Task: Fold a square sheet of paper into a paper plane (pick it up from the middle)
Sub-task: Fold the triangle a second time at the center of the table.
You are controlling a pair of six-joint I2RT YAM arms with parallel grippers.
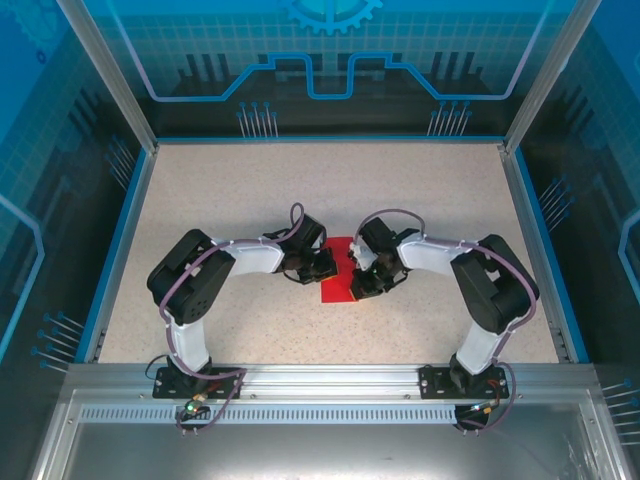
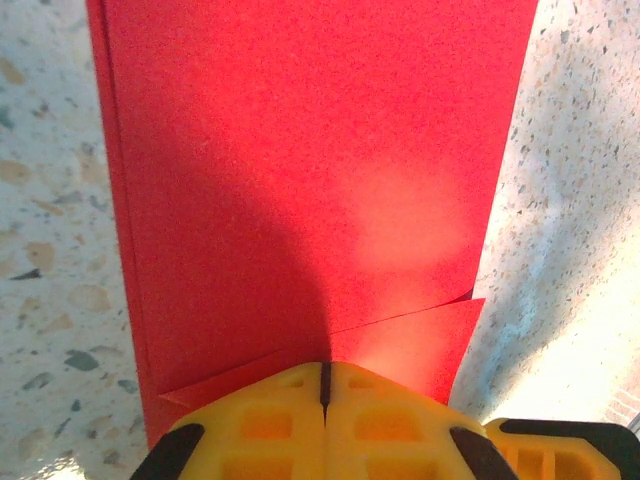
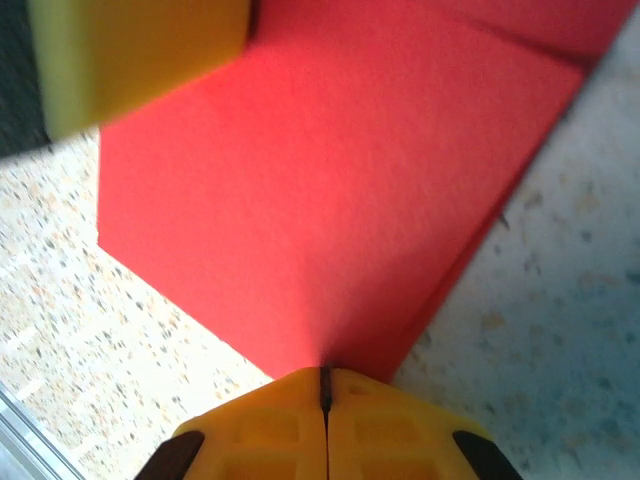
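Observation:
The square sheet of paper (image 1: pixel 337 288) is bright red and lies folded in layers on the speckled table between my two grippers. In the left wrist view the paper (image 2: pixel 300 170) lies flat, with a slanted flap edge near the bottom. My left gripper (image 2: pixel 325 366) is shut, its yellow tips resting on that flap. In the right wrist view a corner of the paper (image 3: pixel 330 190) runs into the closed jaws of my right gripper (image 3: pixel 325 372), and a darker lower layer shows along its right edge. From above, the left gripper (image 1: pixel 322 267) and right gripper (image 1: pixel 360 284) flank the sheet.
A yellow finger of the left gripper (image 3: pixel 140 60) sits over the paper's far side in the right wrist view. Blue-edged walls (image 1: pixel 120 230) enclose the table (image 1: pixel 230 190), and an aluminium rail (image 1: pixel 330 378) runs along the near edge.

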